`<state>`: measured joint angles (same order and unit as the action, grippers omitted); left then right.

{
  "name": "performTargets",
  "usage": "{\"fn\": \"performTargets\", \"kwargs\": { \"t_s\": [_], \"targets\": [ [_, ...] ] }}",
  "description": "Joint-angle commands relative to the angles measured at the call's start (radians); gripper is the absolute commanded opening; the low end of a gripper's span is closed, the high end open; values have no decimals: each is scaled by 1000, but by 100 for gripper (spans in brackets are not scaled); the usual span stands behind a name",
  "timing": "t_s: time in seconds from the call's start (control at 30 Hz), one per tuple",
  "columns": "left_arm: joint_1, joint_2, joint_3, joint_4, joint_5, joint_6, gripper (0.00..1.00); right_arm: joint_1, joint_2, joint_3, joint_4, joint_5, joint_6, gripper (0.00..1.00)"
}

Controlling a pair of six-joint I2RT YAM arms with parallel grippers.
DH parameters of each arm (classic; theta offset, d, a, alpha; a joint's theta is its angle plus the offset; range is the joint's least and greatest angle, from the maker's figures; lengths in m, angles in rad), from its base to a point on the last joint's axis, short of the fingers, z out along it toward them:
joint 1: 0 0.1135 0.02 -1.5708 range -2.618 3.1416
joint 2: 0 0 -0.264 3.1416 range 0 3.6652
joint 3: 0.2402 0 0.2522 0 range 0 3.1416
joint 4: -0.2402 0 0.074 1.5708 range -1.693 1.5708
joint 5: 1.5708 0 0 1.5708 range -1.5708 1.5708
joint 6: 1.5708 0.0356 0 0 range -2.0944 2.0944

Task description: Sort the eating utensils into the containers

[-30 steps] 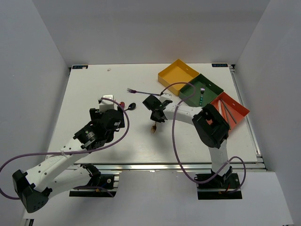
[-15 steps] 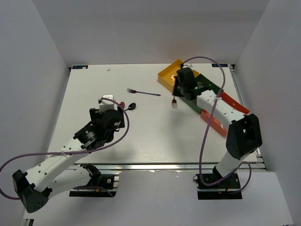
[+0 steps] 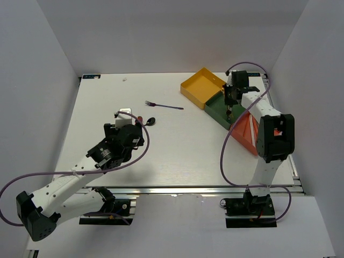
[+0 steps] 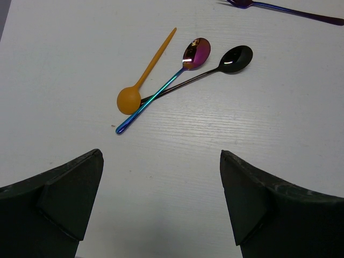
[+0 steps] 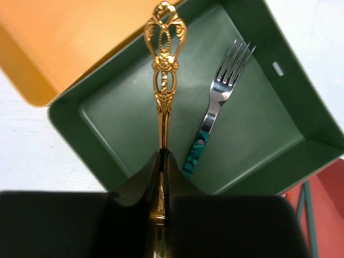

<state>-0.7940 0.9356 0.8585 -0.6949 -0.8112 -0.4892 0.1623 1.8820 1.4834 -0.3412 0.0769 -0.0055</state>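
Right gripper (image 5: 163, 157) pinching ornate gold metal utensil (image 5: 164, 80) above dark green square tray (image 5: 121, 126), frame centre (left gripper (image 4: 160, 158) spread wide). Lower first; release beside silver green-handled fork (image 5: 219, 99).

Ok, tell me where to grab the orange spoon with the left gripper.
Take the orange spoon at mid-handle, from straight above, with the jaws across it. It lies flat on the table and the thin handle is clear there, whereas its bowl end appears to touch the iridescent spoon and the dark spoon.
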Motion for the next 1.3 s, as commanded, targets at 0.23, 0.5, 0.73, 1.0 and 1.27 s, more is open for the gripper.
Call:
{"fn": "performTargets", "kwargs": {
  "t_s": [0.23,0.5,0.73,1.0,1.27],
  "targets": [
    [6,42,2,17,-9,3,98,-20,15,116,-31,109,42,57],
    [18,170,117,101,159,-135,98,9,-258,-44,-49,43,257,74],
    [126,718,564,-145,92,-558,98,45,-555,-351,27,-31,378,89],
    [219,1327,1299,-555,46,-960,96,52,-741,-578,90,-132,371,89],
    [236,1432,1300,-247,24,-937,91,54,-758,-658,131,-230,338,89]
  ]
}}
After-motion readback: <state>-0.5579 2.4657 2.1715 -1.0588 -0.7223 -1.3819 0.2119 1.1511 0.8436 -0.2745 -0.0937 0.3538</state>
